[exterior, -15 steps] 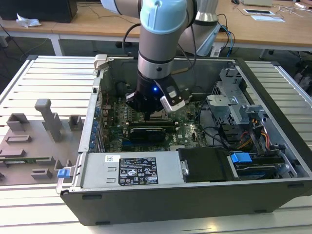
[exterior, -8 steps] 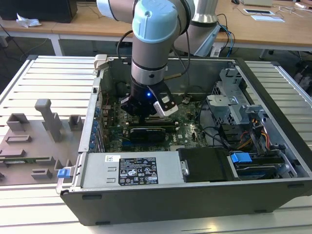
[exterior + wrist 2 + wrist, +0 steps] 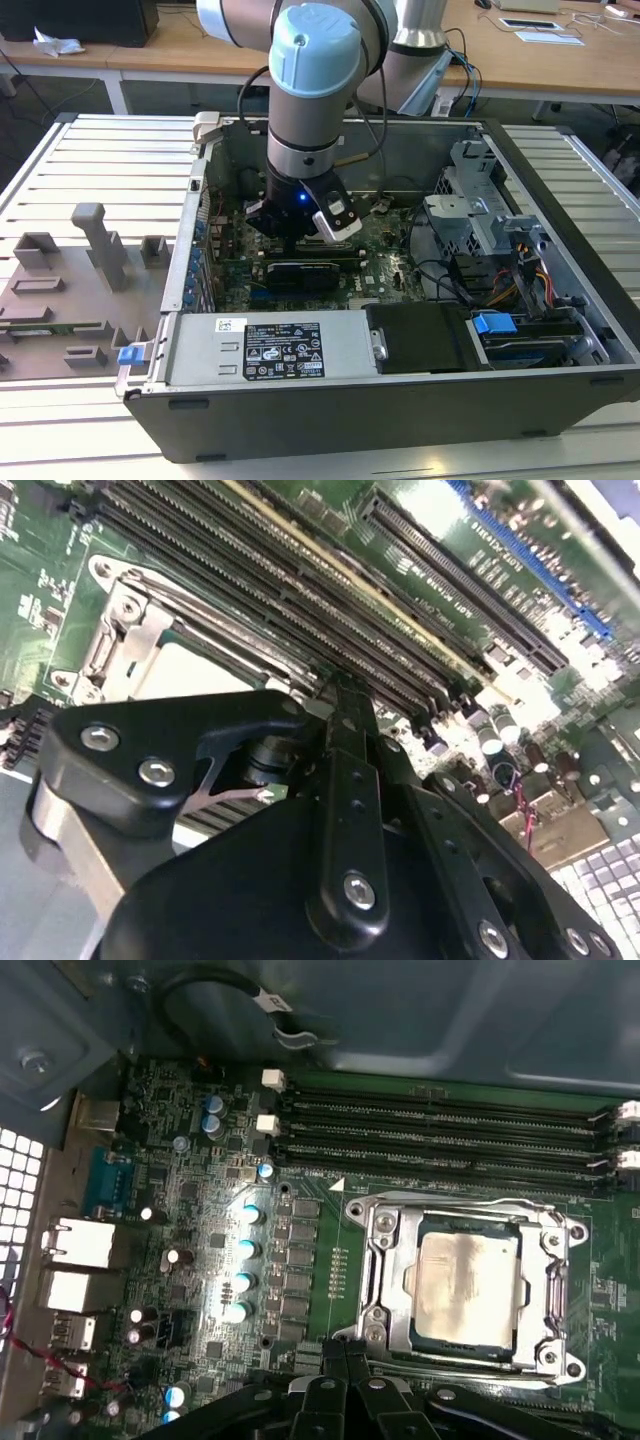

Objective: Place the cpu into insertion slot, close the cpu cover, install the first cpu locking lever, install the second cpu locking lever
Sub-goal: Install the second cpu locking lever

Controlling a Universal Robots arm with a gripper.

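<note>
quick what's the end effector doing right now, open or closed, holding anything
End effector: closed, fingers together, holding nothing visible; it hangs just beside the cpu cover, with the cpu already seated in the insertion slot.

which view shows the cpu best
The first wrist view: the cpu lies in plain sight, its silver top framed by the cover. In the second wrist view the end effector hides most of it. In the exterior view the arm stands over that spot.
</note>
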